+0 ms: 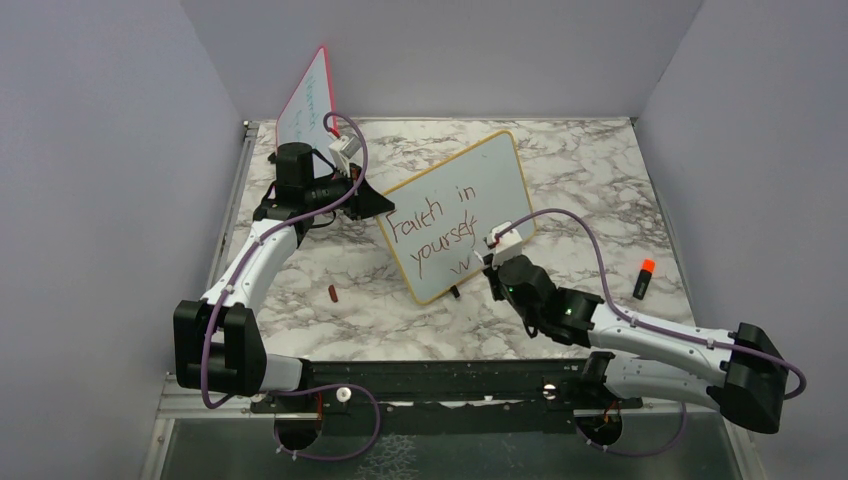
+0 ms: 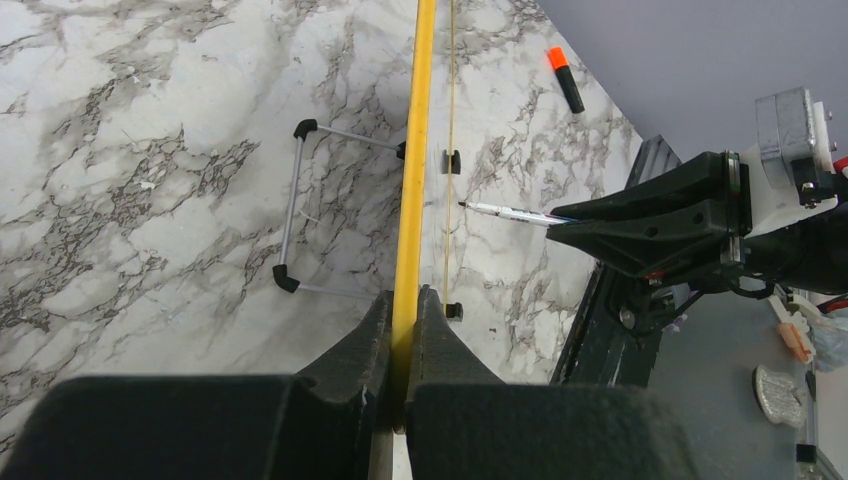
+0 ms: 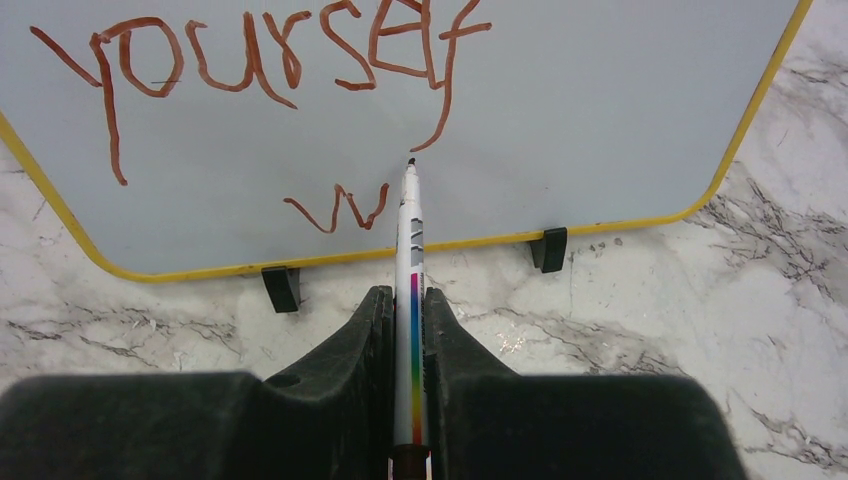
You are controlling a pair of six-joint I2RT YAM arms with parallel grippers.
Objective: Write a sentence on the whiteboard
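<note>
The whiteboard (image 1: pixel 480 175) with a yellow-orange frame stands tilted on the marble table. It bears the dark red sentence (image 1: pixel 432 228): "Faith in yourself" and a "w" on a third line (image 3: pixel 340 210). My left gripper (image 1: pixel 372 200) is shut on the board's upper left edge; its frame (image 2: pixel 412 200) runs between the fingers. My right gripper (image 3: pixel 408 300) is shut on a white marker (image 3: pixel 410 260) with a rainbow stripe. The marker's tip points at the board just right of the "w". The marker also shows in the left wrist view (image 2: pixel 505 211).
A red-pink-framed board (image 1: pixel 305 100) leans at the back left behind the left arm. An orange-capped black marker (image 1: pixel 643 277) lies at the right. A small dark red cap (image 1: pixel 333 293) lies on the table near the left arm. Grey walls enclose the table.
</note>
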